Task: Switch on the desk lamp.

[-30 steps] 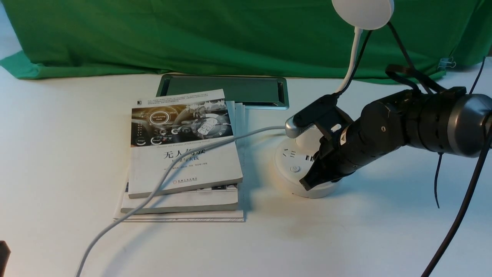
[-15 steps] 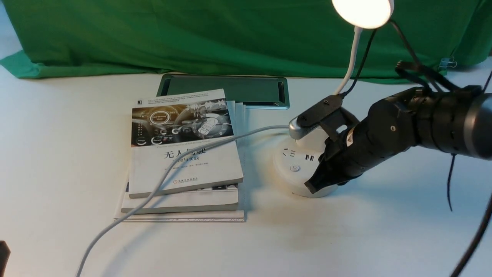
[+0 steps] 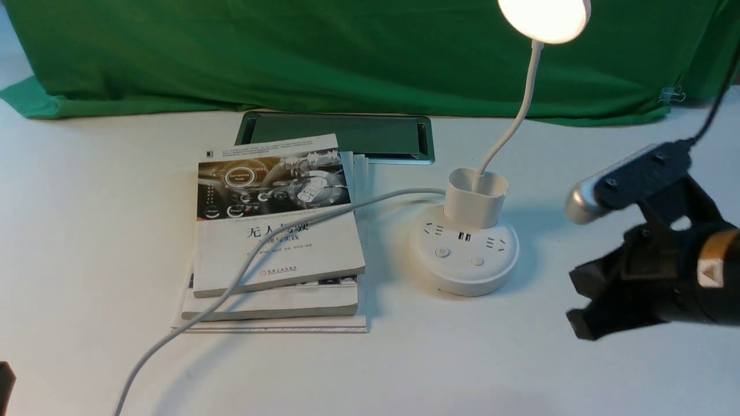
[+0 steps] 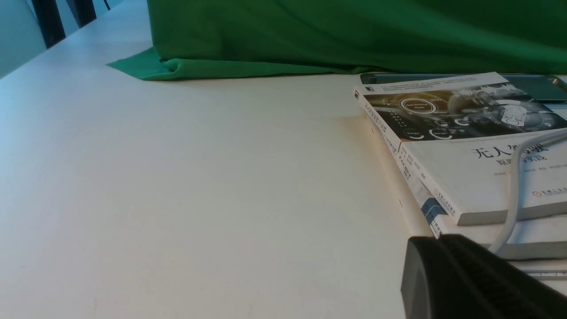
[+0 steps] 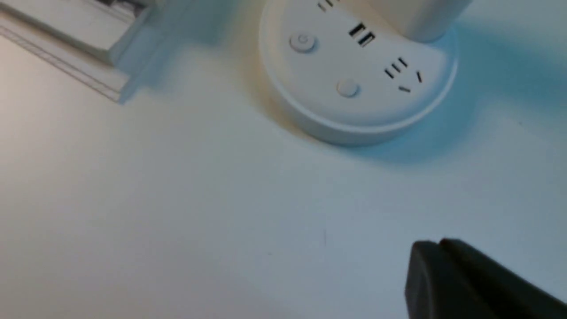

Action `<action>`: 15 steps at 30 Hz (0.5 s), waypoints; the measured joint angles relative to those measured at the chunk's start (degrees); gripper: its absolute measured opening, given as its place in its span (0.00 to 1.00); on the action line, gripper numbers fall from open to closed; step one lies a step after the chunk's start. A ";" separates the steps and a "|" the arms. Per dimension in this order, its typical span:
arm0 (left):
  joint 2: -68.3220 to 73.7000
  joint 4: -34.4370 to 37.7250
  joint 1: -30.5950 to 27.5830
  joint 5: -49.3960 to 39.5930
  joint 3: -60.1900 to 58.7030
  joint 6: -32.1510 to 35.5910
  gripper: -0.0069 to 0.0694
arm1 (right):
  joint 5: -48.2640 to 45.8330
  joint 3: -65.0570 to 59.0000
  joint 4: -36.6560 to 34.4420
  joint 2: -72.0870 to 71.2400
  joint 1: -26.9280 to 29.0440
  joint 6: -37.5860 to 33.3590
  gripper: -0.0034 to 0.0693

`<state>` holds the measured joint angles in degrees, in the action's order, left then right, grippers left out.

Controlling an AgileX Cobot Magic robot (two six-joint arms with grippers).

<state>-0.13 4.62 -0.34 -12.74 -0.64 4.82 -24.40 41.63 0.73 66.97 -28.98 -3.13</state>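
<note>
The white desk lamp stands right of centre, its disc head [image 3: 544, 17] glowing at the top of the thin neck. The neck rises from the cup holder [image 3: 476, 197] on the round base [image 3: 464, 271]. Two buttons [image 3: 443, 252] [image 3: 477, 261] sit on the base front; they also show in the right wrist view [image 5: 303, 42] [image 5: 347, 87]. The grey cord [image 3: 243, 266] runs over the books. My right gripper [image 3: 578, 306] is shut and empty, to the right of the base and apart from it; it also shows in its wrist view [image 5: 427, 248]. My left gripper [image 4: 427, 243] is shut and empty beside the books.
A stack of books [image 3: 277, 231] lies left of the lamp base, also in the left wrist view [image 4: 465, 155]. A metal-framed hatch [image 3: 341, 136] is set in the white table behind them. Green cloth [image 3: 289, 52] covers the back.
The lamp head went from dark to lit. My right gripper left the base's front button area and pulled back to the right and toward the camera.
</note>
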 joint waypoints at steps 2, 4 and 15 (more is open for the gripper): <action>0.00 0.00 0.00 0.00 0.00 0.00 0.12 | 3.52 -4.98 0.00 -7.97 0.00 0.23 0.14; 0.00 0.00 0.00 0.00 0.00 0.00 0.12 | 5.21 -7.76 0.28 -15.30 0.00 0.25 0.15; 0.00 0.00 0.00 0.00 0.00 0.00 0.12 | 0.19 -10.23 0.83 -40.93 0.00 1.65 0.17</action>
<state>-0.13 4.62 -0.34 -12.74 -0.64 4.82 -24.21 31.40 1.56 26.04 -28.98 -1.48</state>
